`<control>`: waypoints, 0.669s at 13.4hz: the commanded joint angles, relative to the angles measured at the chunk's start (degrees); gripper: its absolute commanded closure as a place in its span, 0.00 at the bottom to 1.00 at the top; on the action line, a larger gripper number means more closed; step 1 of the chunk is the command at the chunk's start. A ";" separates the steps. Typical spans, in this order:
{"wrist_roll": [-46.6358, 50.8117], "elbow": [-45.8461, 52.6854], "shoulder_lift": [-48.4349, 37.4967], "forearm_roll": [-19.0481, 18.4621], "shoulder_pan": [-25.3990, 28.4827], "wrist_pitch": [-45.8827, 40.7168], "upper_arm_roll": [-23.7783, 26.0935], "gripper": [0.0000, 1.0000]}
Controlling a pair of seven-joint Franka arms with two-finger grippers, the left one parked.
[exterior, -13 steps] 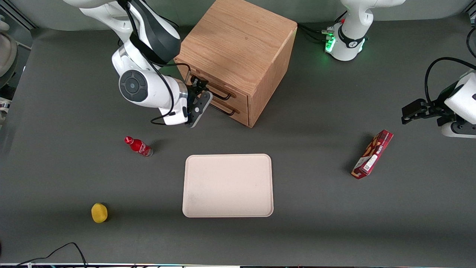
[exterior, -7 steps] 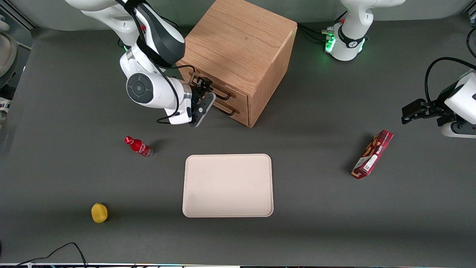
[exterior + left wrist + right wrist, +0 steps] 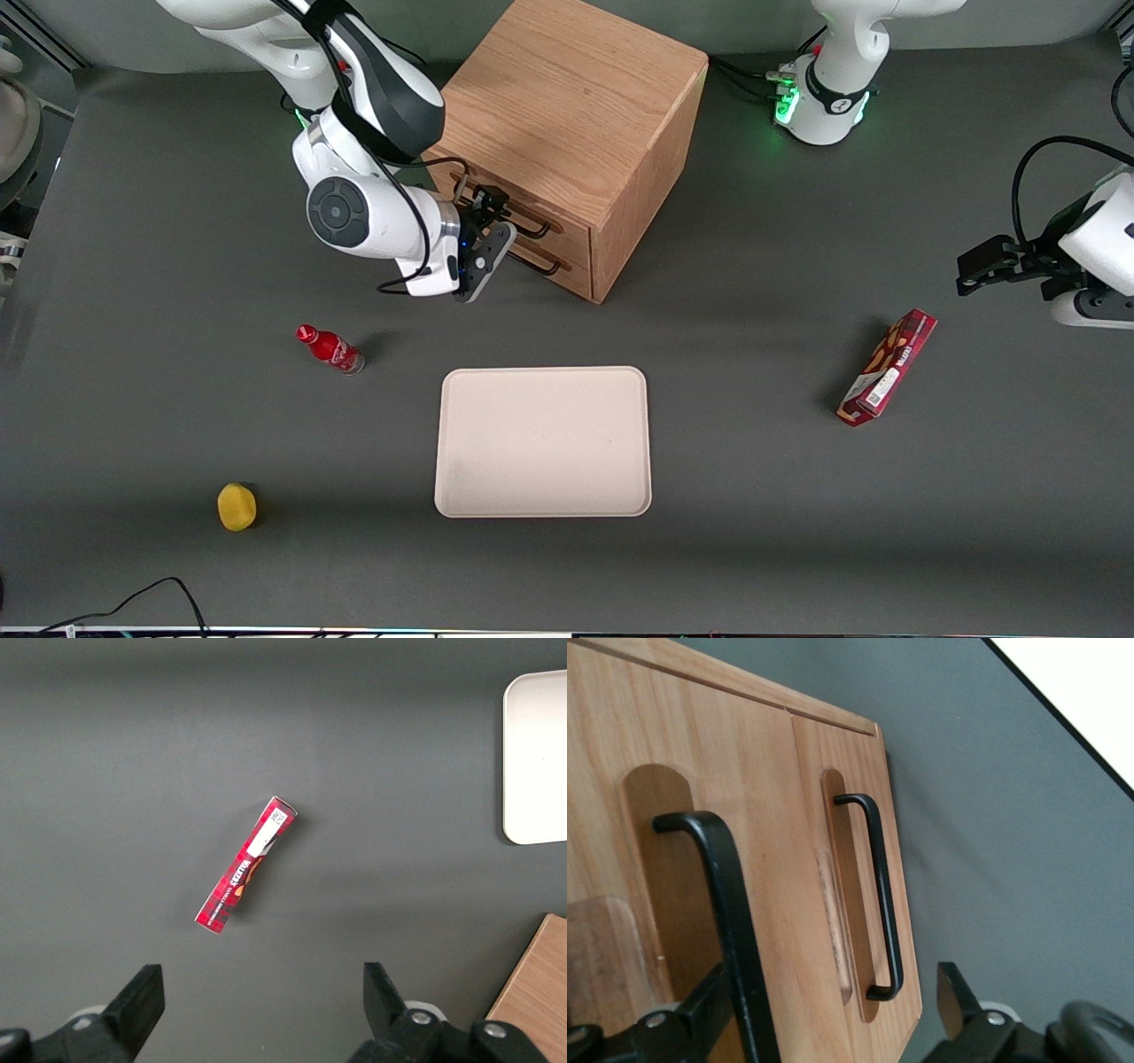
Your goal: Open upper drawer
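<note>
On the dark grey bench (image 3: 797, 549), my tool (image 3: 493, 220) sits in front of the wooden cabinet (image 3: 567, 115), spread open and empty. The upper drawer (image 3: 673, 930) is shut, its handle (image 3: 731, 930) running lengthwise between my fingers, so closing comes next.

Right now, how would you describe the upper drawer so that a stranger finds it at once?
Find the oak cabinet, the largest thing on the grey table. Two wood-grain drawer fronts with long black bar handles are stacked on the face where the gripper hovers. The upper drawer is the one directly under the cabinet top; its twin, the lower drawer, sits nearer the table.
</note>
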 commanded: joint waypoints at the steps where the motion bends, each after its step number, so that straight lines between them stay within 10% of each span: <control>1: -2.51 -0.54 -0.01 -0.73 -0.31 1.33 -0.50 0.00; 9: -2.42 7.19 6.23 -5.05 -0.57 0.63 -2.34 0.00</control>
